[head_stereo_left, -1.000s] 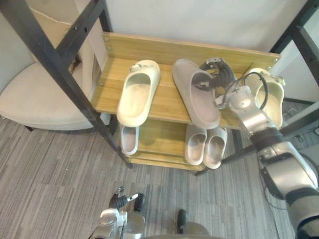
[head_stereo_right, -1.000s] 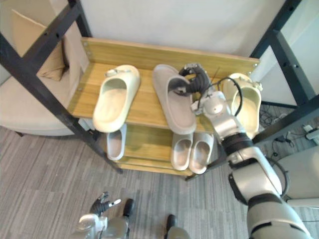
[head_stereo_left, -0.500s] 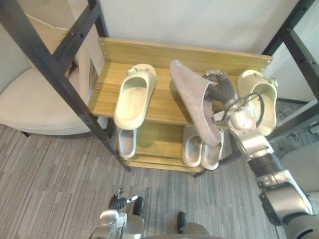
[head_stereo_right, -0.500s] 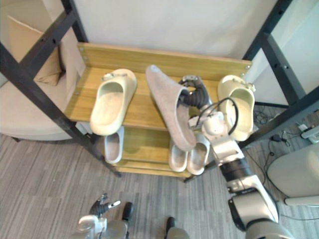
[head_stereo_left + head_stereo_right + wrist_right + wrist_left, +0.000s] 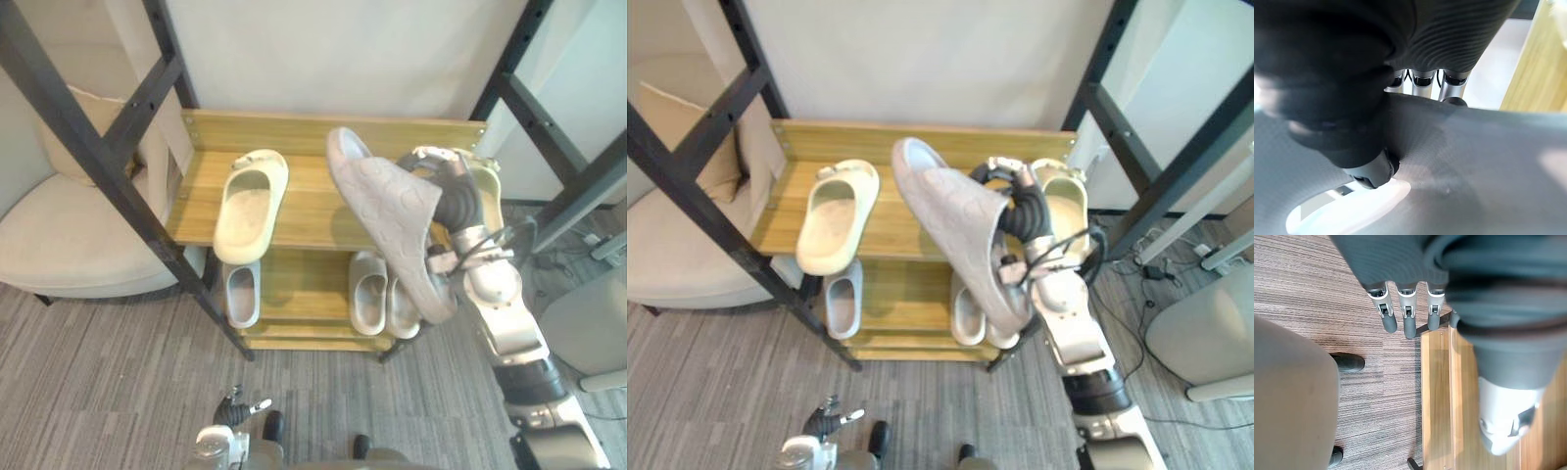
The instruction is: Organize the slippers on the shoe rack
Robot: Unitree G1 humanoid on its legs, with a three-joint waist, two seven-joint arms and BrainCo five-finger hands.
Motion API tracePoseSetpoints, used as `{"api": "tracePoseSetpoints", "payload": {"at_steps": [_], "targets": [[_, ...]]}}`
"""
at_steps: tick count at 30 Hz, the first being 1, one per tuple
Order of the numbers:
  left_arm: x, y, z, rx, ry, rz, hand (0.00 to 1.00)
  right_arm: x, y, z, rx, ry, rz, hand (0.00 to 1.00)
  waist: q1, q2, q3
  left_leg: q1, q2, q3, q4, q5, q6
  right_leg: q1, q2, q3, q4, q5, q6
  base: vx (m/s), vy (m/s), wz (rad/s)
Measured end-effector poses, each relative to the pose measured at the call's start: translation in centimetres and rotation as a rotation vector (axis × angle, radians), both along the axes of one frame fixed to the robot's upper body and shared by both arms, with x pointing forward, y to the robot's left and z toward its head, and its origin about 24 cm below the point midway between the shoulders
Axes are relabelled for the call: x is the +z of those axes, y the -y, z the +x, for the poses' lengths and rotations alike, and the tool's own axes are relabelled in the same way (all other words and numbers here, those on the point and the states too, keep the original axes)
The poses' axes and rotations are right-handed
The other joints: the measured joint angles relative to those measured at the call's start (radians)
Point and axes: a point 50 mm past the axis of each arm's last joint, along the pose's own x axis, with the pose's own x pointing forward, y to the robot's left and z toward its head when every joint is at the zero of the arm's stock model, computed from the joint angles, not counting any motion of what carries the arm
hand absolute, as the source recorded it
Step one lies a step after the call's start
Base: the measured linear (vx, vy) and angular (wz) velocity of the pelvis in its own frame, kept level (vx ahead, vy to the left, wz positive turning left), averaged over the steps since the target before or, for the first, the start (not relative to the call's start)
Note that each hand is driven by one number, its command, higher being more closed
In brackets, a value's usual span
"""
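Right hand (image 5: 453, 191) grips grey slipper (image 5: 387, 217) — patterned upper outward — above shoe rack (image 5: 304, 199).

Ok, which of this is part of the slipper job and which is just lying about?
Job:
shoe rack
grey slipper, held up in the right robot hand
cream slipper on the top shelf
second cream slipper behind that hand
pale slippers on the lower shelf

Lying about:
armchair
black frame
left robot hand, open, idle
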Motion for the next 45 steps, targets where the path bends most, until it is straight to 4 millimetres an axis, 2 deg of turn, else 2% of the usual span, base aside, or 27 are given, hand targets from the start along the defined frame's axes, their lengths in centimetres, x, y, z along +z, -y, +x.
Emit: {"api": "tracePoseSetpoints", "payload": {"at_steps": [4,5,6,7,11,12,13,14,15,17,20,23,25,26,27,28,29,31,32,33,34,35,36,37,39,42,45], "targets": [[-0.1,0.0,-0.2,-0.015,-0.007,0.007,0.00,-2.4,0.1,-1.2,0.047,-0.104,0.023,1.00,-0.007,-0.001,-0.004,0.031,-0.001,0.000,0.000,0.001,-0.001,0.016,-0.001,0.005,0.026,-0.020,0.000,-0.03,-0.009,0.00],[-0.2,0.0,-0.4,-0.015,-0.015,0.006,0.00,-3.6,0.2,-1.9,0.069,-0.158,0.025,1.00,-0.008,0.000,-0.013,0.032,-0.002,-0.002,0.000,-0.001,-0.003,0.020,-0.002,0.002,0.025,-0.023,0.003,-0.03,-0.011,0.04],[-0.2,0.0,-0.4,-0.016,-0.015,0.005,0.00,-3.6,0.2,-1.9,0.070,-0.160,0.026,1.00,-0.008,0.000,-0.014,0.032,-0.002,-0.002,0.000,-0.001,-0.004,0.020,-0.002,0.002,0.025,-0.023,0.003,-0.02,-0.009,0.07],[-0.2,0.0,-0.6,-0.017,-0.021,0.001,0.00,-5.1,0.2,-2.8,0.092,-0.227,0.027,1.00,-0.011,0.004,-0.019,0.035,-0.003,-0.004,0.002,-0.008,-0.004,0.027,-0.003,-0.003,0.021,-0.024,0.003,-0.02,-0.005,0.04],[-0.3,0.2,-0.6,-0.038,-0.024,-0.009,0.00,-7.4,-0.3,-4.3,0.159,-0.337,0.018,1.00,-0.017,0.019,-0.017,0.008,-0.008,-0.007,0.032,-0.018,-0.005,0.003,-0.008,-0.006,0.052,-0.047,0.003,-0.02,-0.004,0.03],[-0.3,0.1,-0.6,-0.040,-0.023,-0.010,0.00,-7.5,-0.4,-4.4,0.167,-0.342,0.012,1.00,-0.018,0.020,-0.016,-0.004,-0.009,-0.008,0.042,-0.021,-0.006,-0.008,-0.010,-0.006,0.064,-0.052,0.002,-0.06,-0.011,0.12],[-0.1,0.1,-0.1,-0.052,-0.009,-0.014,0.00,-7.6,-0.7,-4.5,0.195,-0.352,-0.014,1.00,-0.021,0.015,-0.003,-0.062,-0.017,-0.017,0.126,-0.042,-0.006,-0.053,-0.016,-0.005,0.129,-0.060,0.001,-0.07,-0.021,0.22],[0.2,0.1,0.7,-0.059,0.016,-0.015,0.00,-7.6,-0.9,-4.4,0.210,-0.352,-0.031,1.00,-0.020,0.025,0.030,-0.130,-0.026,-0.029,0.245,-0.080,-0.007,-0.084,-0.017,-0.011,0.191,-0.079,-0.003,-0.07,-0.026,0.23],[0.2,0.1,0.9,-0.060,0.024,-0.015,0.00,-7.6,-1.0,-4.3,0.213,-0.350,-0.036,1.00,-0.021,0.028,0.038,-0.145,-0.027,-0.031,0.275,-0.092,-0.008,-0.091,-0.016,-0.014,0.207,-0.083,-0.005,-0.09,-0.027,0.18],[0.9,0.3,2.6,-0.064,0.083,-0.019,0.00,-6.9,-1.5,-3.7,0.246,-0.322,-0.079,1.00,-0.020,0.066,0.110,-0.272,-0.028,-0.053,0.486,-0.171,-0.019,-0.175,0.000,-0.022,0.350,-0.137,-0.012,-0.22,-0.028,0.19],[1.6,-0.1,3.9,-0.047,0.137,-0.020,0.00,-7.0,-1.9,-3.0,0.258,-0.320,-0.113,1.00,-0.017,0.071,0.159,-0.369,-0.030,-0.063,0.594,-0.216,-0.032,-0.272,0.000,-0.036,0.482,-0.197,-0.023,-0.22,-0.029,0.19],[1.9,-1.2,4.2,-0.035,0.147,0.004,0.00,-7.1,-2.2,-2.2,0.239,-0.311,-0.154,1.00,-0.006,0.070,0.202,-0.457,-0.038,-0.085,0.644,-0.217,-0.035,-0.365,-0.004,-0.044,0.566,-0.213,-0.031,-0.25,-0.028,0.17],[1.6,-1.9,3.4,-0.016,0.111,0.021,0.00,-6.5,-2.3,-1.9,0.221,-0.270,-0.182,1.00,-0.002,0.058,0.233,-0.506,-0.048,-0.088,0.659,-0.215,-0.038,-0.427,-0.013,-0.042,0.606,-0.214,-0.033,-0.20,-0.002,0.15],[1.4,-2.0,3.2,0.002,0.097,0.024,0.00,-5.9,-2.1,-1.5,0.196,-0.238,-0.196,1.00,-0.001,0.054,0.253,-0.571,-0.054,-0.088,0.720,-0.219,-0.033,-0.485,-0.027,-0.047,0.650,-0.222,-0.035,-0.19,0.054,0.14],[1.2,-1.9,2.7,0.007,0.080,0.020,0.00,-5.4,-2.0,-1.2,0.179,-0.209,-0.222,1.00,0.006,0.061,0.267,-0.611,-0.055,-0.087,0.789,-0.236,-0.031,-0.526,-0.028,-0.051,0.711,-0.241,-0.033,-0.21,0.081,0.19],[1.1,-2.0,2.6,0.015,0.073,0.023,0.00,-4.6,-1.9,-0.8,0.158,-0.174,-0.225,1.00,0.011,0.056,0.299,-0.660,-0.061,-0.083,0.859,-0.260,-0.045,-0.569,-0.039,-0.048,0.786,-0.271,-0.027,-0.17,0.057,0.12],[1.1,-2.0,2.6,0.017,0.072,0.024,0.00,-4.4,-1.9,-0.7,0.151,-0.163,-0.223,1.00,0.010,0.055,0.307,-0.679,-0.067,-0.085,0.878,-0.264,-0.045,-0.585,-0.042,-0.048,0.804,-0.278,-0.022,-0.18,0.059,0.28],[1.2,-1.6,3.1,0.036,0.081,0.020,0.00,-2.8,-1.6,0.5,0.081,-0.086,-0.210,1.00,0.023,0.053,0.341,-0.812,-0.083,-0.083,0.939,-0.268,-0.045,-0.712,-0.058,-0.050,0.887,-0.287,-0.020,-0.19,0.062,0.32],[1.2,-1.6,3.2,0.038,0.084,0.019,0.00,-2.6,-1.6,0.7,0.067,-0.076,-0.210,1.00,0.025,0.051,0.346,-0.826,-0.084,-0.082,0.942,-0.268,-0.045,-0.726,-0.060,-0.049,0.894,-0.287,-0.020,-0.18,0.040,0.35],[1.4,-1.6,3.7,0.048,0.099,0.018,0.00,-1.8,-1.3,1.7,0.022,-0.043,-0.191,1.00,0.032,0.042,0.369,-0.880,-0.089,-0.064,0.986,-0.272,-0.051,-0.781,-0.085,-0.042,0.930,-0.295,-0.019,-0.19,0.073,0.18],[1.5,-1.5,3.8,0.061,0.105,0.018,0.00,-1.3,-1.2,2.0,0.002,-0.029,-0.182,1.00,0.042,0.048,0.372,-0.916,-0.089,-0.064,1.081,-0.293,-0.029,-0.808,-0.087,-0.049,0.960,-0.303,-0.020,-0.18,0.109,-0.01],[1.7,-1.4,4.3,0.068,0.117,0.021,0.00,-0.3,-1.0,2.3,-0.049,0.020,-0.149,1.00,0.063,0.049,0.385,-0.941,-0.077,-0.062,1.155,-0.363,-0.036,-0.850,-0.087,-0.047,1.026,-0.319,-0.010,-0.15,0.116,-0.17],[1.8,-1.2,4.5,0.066,0.124,0.016,0.00,0.0,-0.9,2.4,-0.066,0.035,-0.137,1.00,0.065,0.048,0.390,-0.955,-0.075,-0.059,1.161,-0.367,-0.035,-0.865,-0.086,-0.044,1.048,-0.324,-0.006,-0.11,0.033,0.02],[2.2,-0.8,5.1,0.066,0.155,0.012,0.00,0.6,-0.6,2.6,-0.103,0.061,-0.113,1.00,0.066,0.035,0.396,-0.996,-0.080,-0.040,1.187,-0.366,-0.035,-0.906,-0.097,-0.036,1.096,-0.341,-0.006,-0.11,-0.019,0.25],[2.5,-0.3,5.7,0.082,0.183,-0.003,0.00,1.8,-0.9,3.0,-0.149,0.113,-0.082,1.00,0.080,0.035,0.398,-1.057,-0.079,-0.029,1.222,-0.366,-0.035,-0.968,-0.100,-0.027,1.136,-0.361,-0.007,-0.13,-0.032,0.14],[2.5,-0.1,5.7,0.107,0.187,-0.011,0.00,2.7,-0.9,3.3,-0.220,0.156,-0.042,1.00,0.107,0.040,0.401,-1.082,-0.070,-0.027,1.232,-0.365,-0.038,-1.000,-0.096,-0.022,1.159,-0.360,-0.008,-0.08,-0.041,-0.04],[2.7,-0.1,6.0,0.110,0.201,-0.006,0.00,3.7,-0.6,4.1,-0.278,0.188,-0.020,1.00,0.117,0.040,0.401,-1.101,-0.065,-0.034,1.237,-0.364,-0.039,-1.018,-0.096,-0.037,1.166,-0.366,-0.009,-0.06,-0.057,0.00]]}}
